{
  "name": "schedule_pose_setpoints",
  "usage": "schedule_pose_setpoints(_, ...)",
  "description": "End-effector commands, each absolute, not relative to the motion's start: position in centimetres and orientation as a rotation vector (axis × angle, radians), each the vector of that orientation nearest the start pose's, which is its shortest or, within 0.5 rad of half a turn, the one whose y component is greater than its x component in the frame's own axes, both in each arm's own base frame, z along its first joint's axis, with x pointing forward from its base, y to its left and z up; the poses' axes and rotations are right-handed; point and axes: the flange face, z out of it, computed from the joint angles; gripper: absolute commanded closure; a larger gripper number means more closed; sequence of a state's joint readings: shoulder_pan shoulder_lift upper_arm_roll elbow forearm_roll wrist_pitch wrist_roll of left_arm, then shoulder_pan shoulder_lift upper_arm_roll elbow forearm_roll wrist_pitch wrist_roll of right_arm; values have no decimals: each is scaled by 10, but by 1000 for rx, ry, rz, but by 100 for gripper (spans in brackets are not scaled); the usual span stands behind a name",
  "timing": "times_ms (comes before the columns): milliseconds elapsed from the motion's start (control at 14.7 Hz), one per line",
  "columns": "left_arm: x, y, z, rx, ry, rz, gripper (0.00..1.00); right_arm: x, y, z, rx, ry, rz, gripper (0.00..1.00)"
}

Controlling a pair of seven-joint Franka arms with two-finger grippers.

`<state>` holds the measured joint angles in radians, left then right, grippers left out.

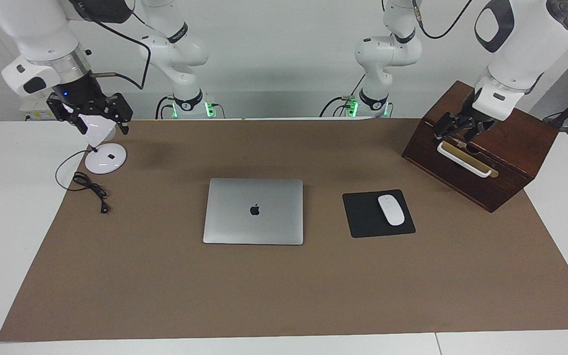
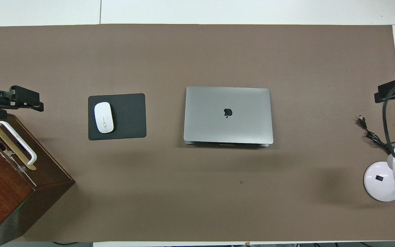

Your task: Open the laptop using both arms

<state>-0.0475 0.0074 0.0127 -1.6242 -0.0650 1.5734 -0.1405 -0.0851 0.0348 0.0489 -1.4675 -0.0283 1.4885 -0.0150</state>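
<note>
So the wooden box with the white handle sits at the left arm's end of the table, and nothing shows of what's inside it. The left gripper hangs just over that handle with its fingers spread, holding nothing. The right gripper is up over the white desk lamp at the right arm's end, empty; it's open. The laptop lies shut mid-mat, beside the black mouse pad carrying a white mouse.

Bright, even overhead light, both views sharp; soft blurred arm shadows fall on the brown mat.
</note>
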Motion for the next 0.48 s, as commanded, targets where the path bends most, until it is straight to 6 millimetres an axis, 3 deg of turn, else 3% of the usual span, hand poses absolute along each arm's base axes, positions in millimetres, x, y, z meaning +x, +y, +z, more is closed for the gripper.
schedule_pose_setpoints(0,561,-22,597,-3178,-158,86,0,558,-30,645,-3162,24,13,0)
schedule_pose_setpoints(273,560,-18,599,-3172,-218,84,0,558,-41,649,-3162,56,-8,0)
schedule_pose_setpoints(341,559,-18,600,-3172,-230,94,5,559,-40,649,-3162,51,-11,0)
schedule_pose_setpoints(409,556,-21,600,-3168,-273,108,26,560,-39,648,-3162,48,-15,0)
